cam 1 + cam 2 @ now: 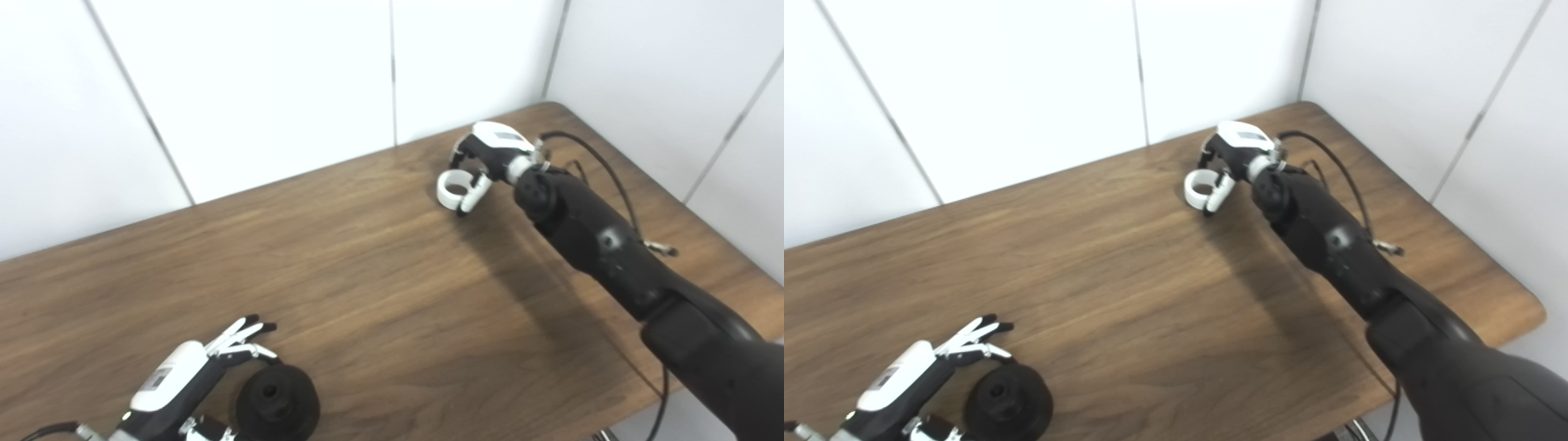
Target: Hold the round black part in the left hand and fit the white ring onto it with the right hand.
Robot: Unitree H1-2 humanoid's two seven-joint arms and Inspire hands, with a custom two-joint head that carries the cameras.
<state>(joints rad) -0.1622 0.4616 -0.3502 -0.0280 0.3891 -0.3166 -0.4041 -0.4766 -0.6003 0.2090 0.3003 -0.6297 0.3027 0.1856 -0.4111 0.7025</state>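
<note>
White ring [452, 188] sits at the right hand [487, 160], whose fingers curl around it near the surface's [392, 288] far edge. Round black part [277, 401] is held in the left hand [184, 373], between thumb and index finger. The right hand's grasp seems unfinished; lifting should follow.

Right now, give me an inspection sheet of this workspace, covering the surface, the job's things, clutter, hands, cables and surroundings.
Surface: wooden table, dark brown grain, rounded far corner.
Job's things: round black part near the front left edge, its centre hole facing up; white ring far right, apart from the part.
Clutter: nothing seen.
Hands: left hand holding the black part between thumb and index finger, other fingers extended; right hand at the white ring, thumb against its side; whether it grips the ring cannot be told.
Cables: black cable looping from the right wrist along the forearm.
Surroundings: white wall panels behind and to the right.
</note>
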